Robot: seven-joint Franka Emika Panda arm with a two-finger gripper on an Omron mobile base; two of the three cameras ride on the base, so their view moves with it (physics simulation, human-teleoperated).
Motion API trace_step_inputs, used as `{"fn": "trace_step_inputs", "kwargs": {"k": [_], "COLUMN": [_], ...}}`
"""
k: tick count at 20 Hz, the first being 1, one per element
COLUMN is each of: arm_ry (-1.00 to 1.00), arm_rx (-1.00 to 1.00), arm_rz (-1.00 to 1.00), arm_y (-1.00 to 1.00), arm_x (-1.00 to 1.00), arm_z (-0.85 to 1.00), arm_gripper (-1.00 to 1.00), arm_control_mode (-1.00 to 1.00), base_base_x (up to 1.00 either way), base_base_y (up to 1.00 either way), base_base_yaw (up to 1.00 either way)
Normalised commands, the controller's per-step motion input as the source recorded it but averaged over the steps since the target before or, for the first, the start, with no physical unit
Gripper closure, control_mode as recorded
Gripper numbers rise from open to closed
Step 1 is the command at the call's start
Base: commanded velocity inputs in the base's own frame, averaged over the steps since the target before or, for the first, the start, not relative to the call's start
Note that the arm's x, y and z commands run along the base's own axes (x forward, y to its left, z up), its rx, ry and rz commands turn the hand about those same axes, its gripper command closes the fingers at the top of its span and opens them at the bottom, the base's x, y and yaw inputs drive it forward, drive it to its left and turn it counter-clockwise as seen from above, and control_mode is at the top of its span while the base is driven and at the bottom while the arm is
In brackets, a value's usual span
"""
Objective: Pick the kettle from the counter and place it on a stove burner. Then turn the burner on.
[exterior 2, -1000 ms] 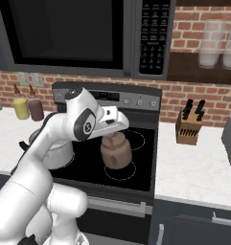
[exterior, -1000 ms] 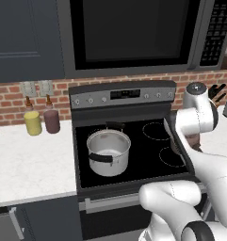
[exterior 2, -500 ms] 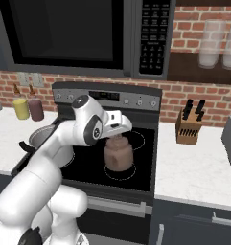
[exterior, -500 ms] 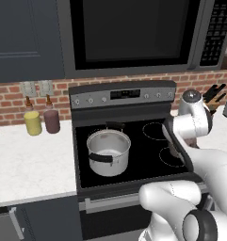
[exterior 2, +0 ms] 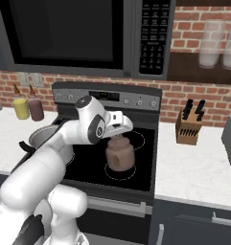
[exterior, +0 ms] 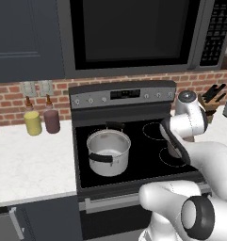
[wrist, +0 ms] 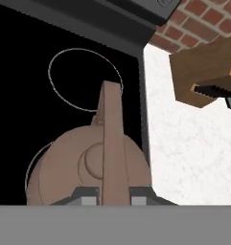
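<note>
Lowered since a second ago, the kettle (exterior 2: 120, 154) now sits inside the front right stove burner (exterior 2: 109, 171) ring on the black glass cooktop (exterior: 138, 155), where earlier it hung a little higher above the glass. Its brown body hides partly behind the arm in the left base view. From the hand view, the gripper (wrist: 113, 195) is clamped narrow on the kettle's arched handle (wrist: 112, 139), one finger on each side. Left of it stands a silver pot (exterior: 108, 151); a wooden knife block (exterior 2: 188, 128) rests on the white counter (exterior 2: 198, 172) to the right.
</note>
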Motion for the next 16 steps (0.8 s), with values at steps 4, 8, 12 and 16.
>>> {"fn": "trace_step_inputs", "kwargs": {"k": [4, 8, 12, 16], "arm_ry": [0.00, -0.06, -0.08, -0.09], "arm_rx": [0.00, 0.00, 0.04, 0.07], "arm_rz": [0.00, 0.00, 0.00, 0.00], "arm_y": [-0.01, -0.06, -0.08, -0.10], "arm_x": [0.00, 0.24, 0.26, 0.28], "arm_z": [0.00, -0.03, -0.10, -0.15], "arm_gripper": [1.00, 1.00, 1.00, 1.00], "arm_control_mode": [-1.00, -1.00, -1.00, -1.00], "base_base_x": [0.00, 0.00, 0.00, 0.00], "base_base_y": [0.00, 0.00, 0.00, 0.00], "base_base_yaw": [0.00, 0.00, 0.00, 0.00]}}
